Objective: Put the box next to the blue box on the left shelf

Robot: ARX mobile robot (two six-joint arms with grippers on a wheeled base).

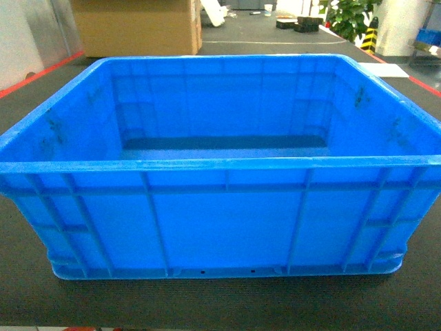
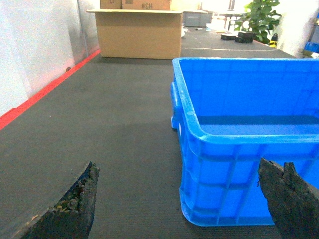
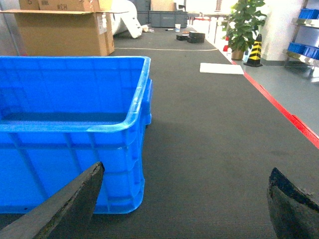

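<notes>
The box (image 1: 220, 221) is a large open-topped bright blue crate with ribbed walls, standing empty on the dark ribbed mat in the middle of the head view. My left gripper (image 2: 179, 195) hangs open just short of the box's (image 2: 239, 99) near left corner, which shows between its worn dark fingers (image 2: 75, 204). My right gripper (image 3: 184, 196) is open too, low over the mat off the box's (image 3: 65, 84) near right corner, with one finger (image 3: 75, 199) in front of the box wall. Neither gripper touches the box. The left shelf and the blue box on it are out of view.
A big cardboard carton (image 1: 138, 27) stands behind the box at the left. A potted plant (image 3: 244, 25) and a yellow-black cone (image 3: 255, 50) stand far right. A red floor line (image 3: 279, 104) edges the mat on the right, another red line (image 2: 45, 89) on the left.
</notes>
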